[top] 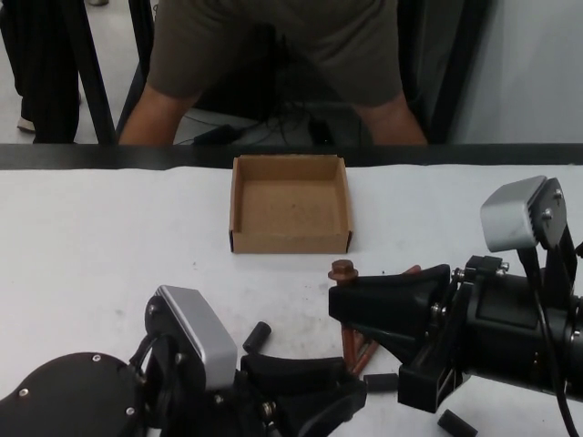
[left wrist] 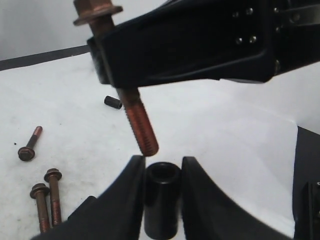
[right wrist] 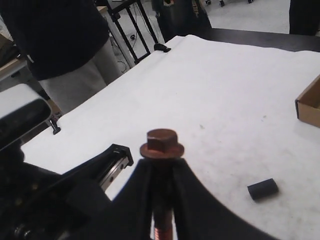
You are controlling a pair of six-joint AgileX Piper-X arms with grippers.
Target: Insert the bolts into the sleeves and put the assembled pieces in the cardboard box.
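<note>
Left wrist view revealing bolt [left wrist: 141, 127] tip hanging just above sleeve [left wrist: 162, 202]; left gripper [left wrist: 162, 167] clamping sleeve, right gripper [right wrist: 161, 172] clamping bolt.

We see a copper bolt [left wrist: 140, 126] tip-down just above an upright black sleeve [left wrist: 162, 200]; the open cardboard box [top: 290, 242] sits near the far edge of the table [top: 91, 246].

Robotics lab or workshop: white-covered desk [top: 109, 237], black metal frames [top: 88, 68] behind, cables [top: 273, 126] trailing on the floor [top: 120, 32].
</note>
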